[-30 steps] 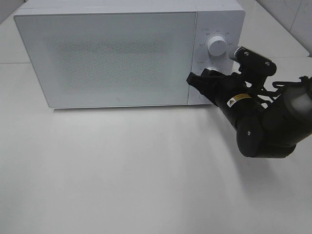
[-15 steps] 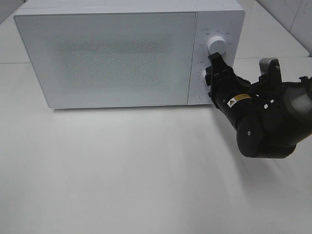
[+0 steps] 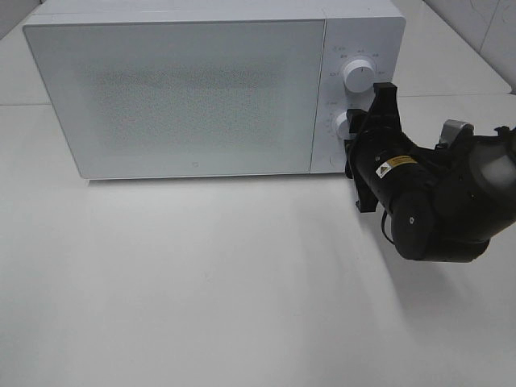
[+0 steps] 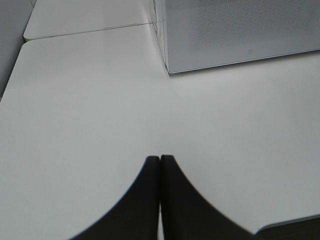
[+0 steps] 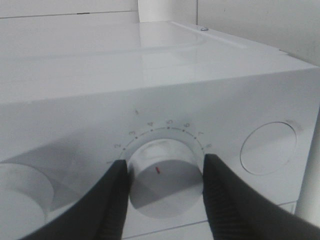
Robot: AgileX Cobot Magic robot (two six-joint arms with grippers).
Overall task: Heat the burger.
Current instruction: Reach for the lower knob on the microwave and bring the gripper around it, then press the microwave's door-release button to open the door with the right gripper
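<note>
While left fingers point(image 4: 149, 202) press together, right fingers point(image 5: 112, 200) pinch a dial point(image 5: 165, 182) (the lower).

Blocked from 10 to 1 o'clock by the microwave point(image 3: 185, 89), door shut flush. Crowded at 2 to 3 o'clock by the right arm point(image 3: 439, 205), with the right gripper point(image 5: 165, 165) pinching the lower knob point(image 3: 343, 125) from both sides, fingers tight against it. Clear of the fingers but just beside them: upper knob point(image 3: 357, 75). Wide open over the table point(image 3: 201, 282) from 4 to 9 o'clock.
</note>
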